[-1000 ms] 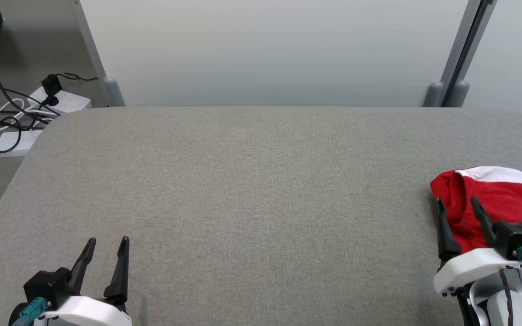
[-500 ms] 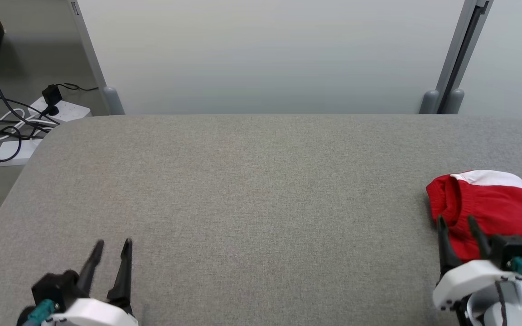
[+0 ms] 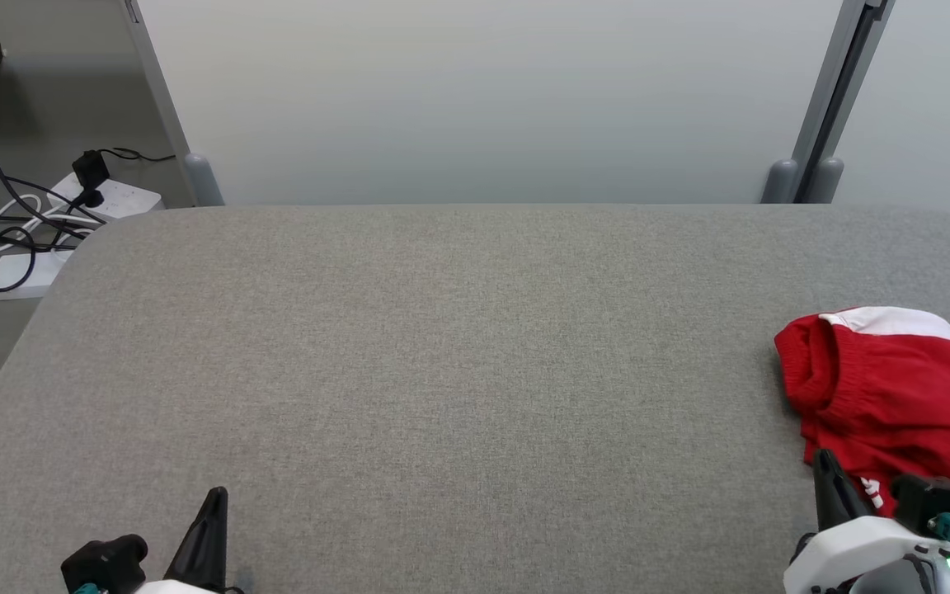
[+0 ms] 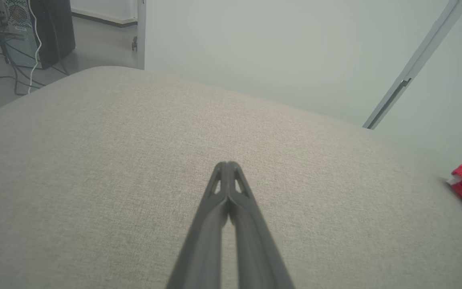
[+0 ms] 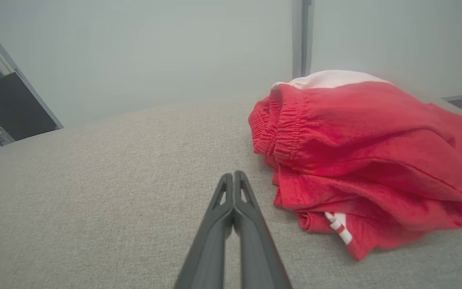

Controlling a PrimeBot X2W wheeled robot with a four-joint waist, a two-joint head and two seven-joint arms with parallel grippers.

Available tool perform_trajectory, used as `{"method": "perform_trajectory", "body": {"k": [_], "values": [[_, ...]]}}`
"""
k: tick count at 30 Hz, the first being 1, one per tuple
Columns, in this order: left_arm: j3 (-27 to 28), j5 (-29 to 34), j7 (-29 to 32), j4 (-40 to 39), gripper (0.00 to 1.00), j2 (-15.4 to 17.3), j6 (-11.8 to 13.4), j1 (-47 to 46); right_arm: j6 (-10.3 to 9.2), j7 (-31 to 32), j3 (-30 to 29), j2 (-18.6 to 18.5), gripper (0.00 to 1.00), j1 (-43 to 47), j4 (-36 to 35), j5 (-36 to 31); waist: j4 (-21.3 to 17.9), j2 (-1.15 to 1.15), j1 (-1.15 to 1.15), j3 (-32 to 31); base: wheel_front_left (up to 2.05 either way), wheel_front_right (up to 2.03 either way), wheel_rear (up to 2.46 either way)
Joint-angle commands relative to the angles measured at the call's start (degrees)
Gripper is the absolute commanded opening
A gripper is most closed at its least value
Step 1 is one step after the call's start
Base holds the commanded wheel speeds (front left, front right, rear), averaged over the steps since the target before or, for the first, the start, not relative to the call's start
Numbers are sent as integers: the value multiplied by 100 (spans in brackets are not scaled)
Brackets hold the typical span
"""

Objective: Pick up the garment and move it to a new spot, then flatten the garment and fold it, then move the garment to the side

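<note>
Grey fabric-covered counter [image 3: 475,371] with rounded corners, backed by a pale wall panel [image 3: 483,99] and a slanting grey metal post [image 3: 830,91] at the far right; beyond the far left corner, on the floor, a white power strip [image 3: 116,198] tangled with black cables. Crumpled red garment [image 3: 879,388] [image 5: 367,152] with gathered elastic waistband and a white band, heaped at the counter's right edge and partly cut off by the head view's border. Left fingers [image 3: 207,536] [image 4: 214,212] low at the near left over bare counter, well apart from the garment, pressed tight together tip to tip, nothing between them. Right fingers [image 3: 828,495] [image 5: 217,224] at the near right, just beside the garment's near-left corner, likewise closed flat against each other, gripping nothing, tips short of the red cloth with a strip of grey counter between in the right wrist view
</note>
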Motion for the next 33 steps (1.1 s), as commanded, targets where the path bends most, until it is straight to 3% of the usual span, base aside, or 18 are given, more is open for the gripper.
{"method": "perform_trajectory", "body": {"k": [1,33], "values": [[73,-145,18,-184,0,56,-4,-241,3,25,-25,-82,0,-221,-211,161,-2,0,-1,7,0,0,0],[270,-2098,554,-474,0,-59,-16,-353,7,523,-31,-116,0,-62,-775,2493,-61,0,-2,120,0,0,0]]}}
